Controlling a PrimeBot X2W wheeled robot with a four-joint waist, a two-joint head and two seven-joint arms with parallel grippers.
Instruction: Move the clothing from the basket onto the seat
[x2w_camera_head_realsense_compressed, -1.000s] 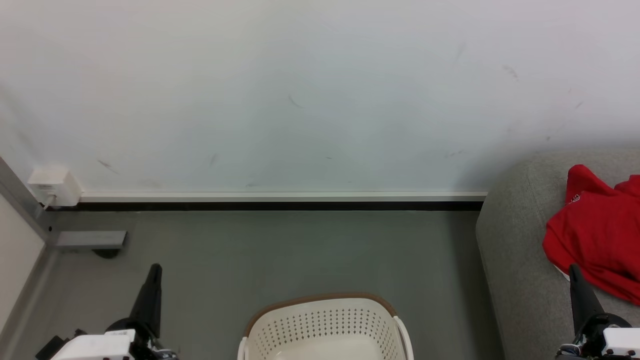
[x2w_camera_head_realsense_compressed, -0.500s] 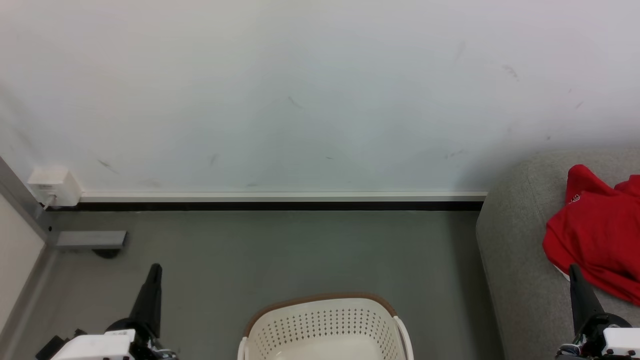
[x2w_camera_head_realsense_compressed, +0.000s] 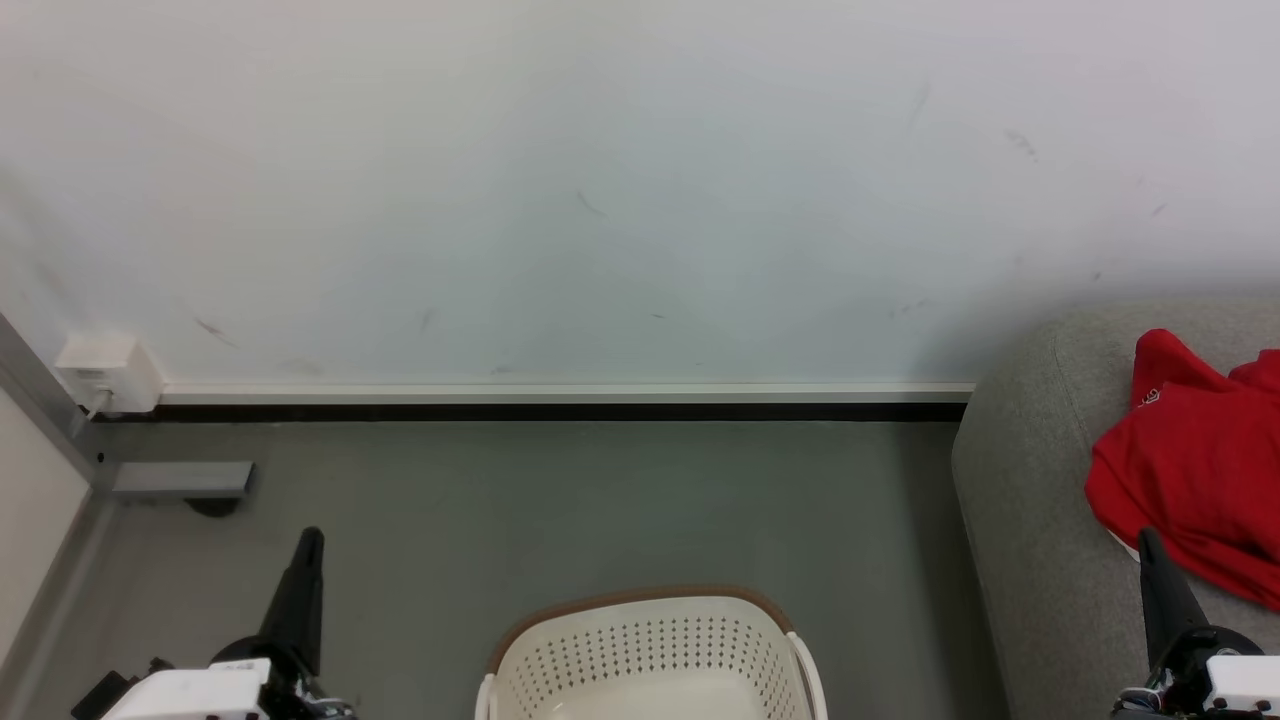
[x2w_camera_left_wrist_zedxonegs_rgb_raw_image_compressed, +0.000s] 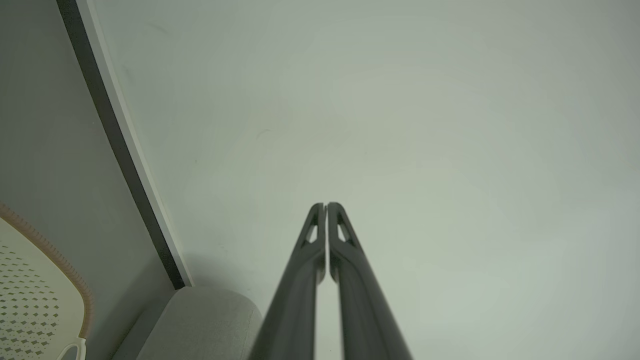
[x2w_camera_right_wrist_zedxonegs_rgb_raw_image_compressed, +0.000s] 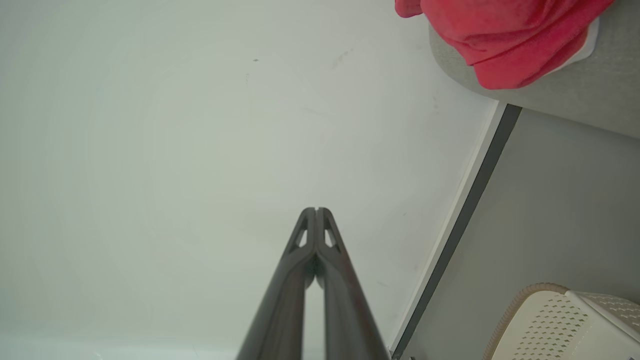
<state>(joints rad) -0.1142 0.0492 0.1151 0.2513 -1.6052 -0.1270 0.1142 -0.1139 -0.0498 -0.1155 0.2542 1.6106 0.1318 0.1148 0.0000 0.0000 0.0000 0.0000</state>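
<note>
Nothing moved | left hand (x2w_camera_head_realsense_compressed: 308, 545) closed, empty, pointing toward wall (x2w_camera_head_realsense_compressed: 600, 200) | right hand (x2w_camera_head_realsense_compressed: 1148, 542) likewise

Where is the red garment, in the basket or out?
Out: the clothing lies crumpled on the grey seat, apart from the basket.

The basket (x2w_camera_head_realsense_compressed: 650, 640) ran off the head view's bottom edge, its floor mostly unseen. The right edge cut the clothing (x2w_camera_head_realsense_compressed: 1190, 480) and the seat (x2w_camera_head_realsense_compressed: 1030, 500). The emblem (x2w_camera_head_realsense_compressed: 1148, 397) was too small to read, and the right gripper (x2w_camera_head_realsense_compressed: 1147, 538) covered part of the clothing's hem.
</note>
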